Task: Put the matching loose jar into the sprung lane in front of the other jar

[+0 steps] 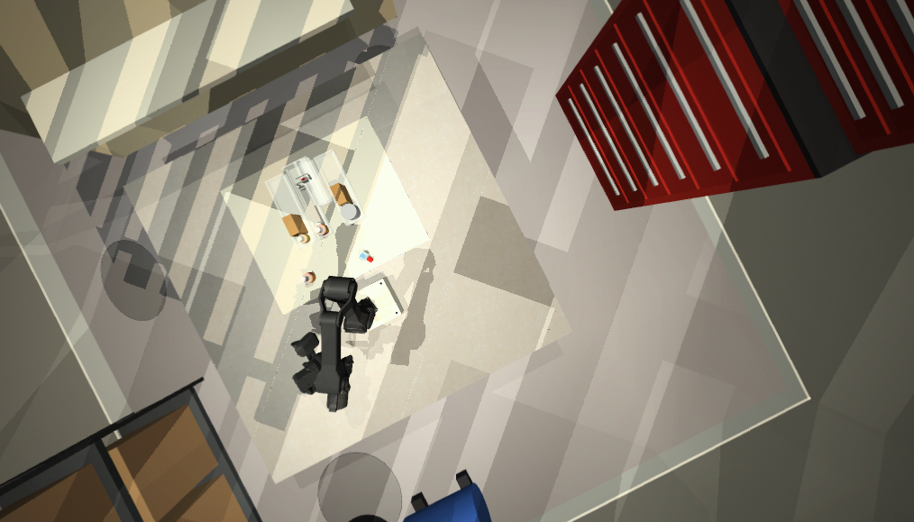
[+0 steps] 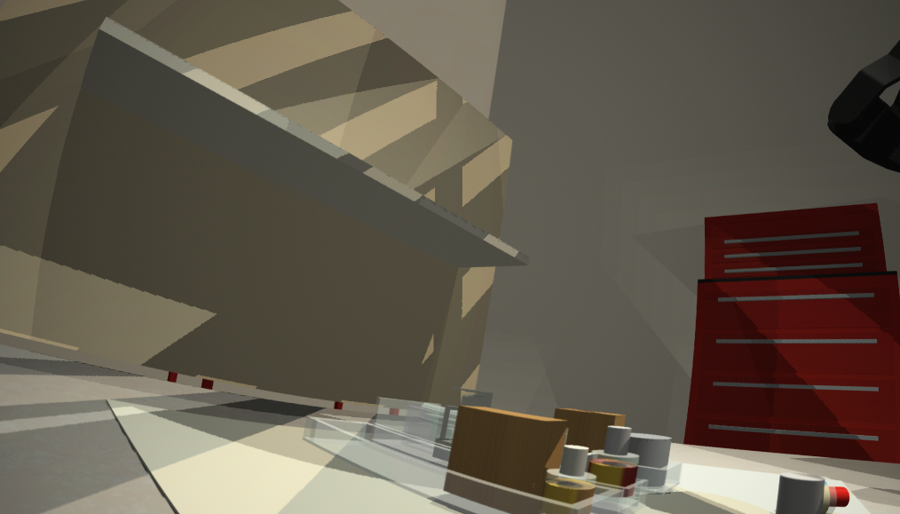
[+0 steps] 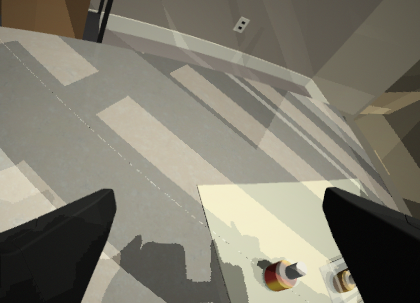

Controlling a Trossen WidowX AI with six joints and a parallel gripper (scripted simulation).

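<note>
The loose jar (image 1: 307, 277) (image 3: 281, 275) has a red and yellow body and a pale knob-like top. It stands on the light mat in front of the tray. A similar red and yellow jar (image 1: 321, 228) (image 2: 613, 473) stands at the front of the middle lane. Behind it in that lane is a small mechanism (image 1: 305, 179) with red and dark parts; its pusher plate cannot be made out clearly. My gripper (image 1: 295, 359) (image 3: 220, 200) is wide open and empty, high and to the near side of the loose jar, which shows beyond the fingers at the lower right in the wrist view.
The clear tray's outer lanes hold a wooden block (image 1: 294, 224) (image 2: 505, 448) with a yellow jar (image 1: 302, 238) (image 2: 568, 494), and another block (image 1: 341, 194) with a grey jar (image 1: 350, 212) (image 2: 650, 458). A small blue and red item (image 1: 366, 256) lies right of the loose jar.
</note>
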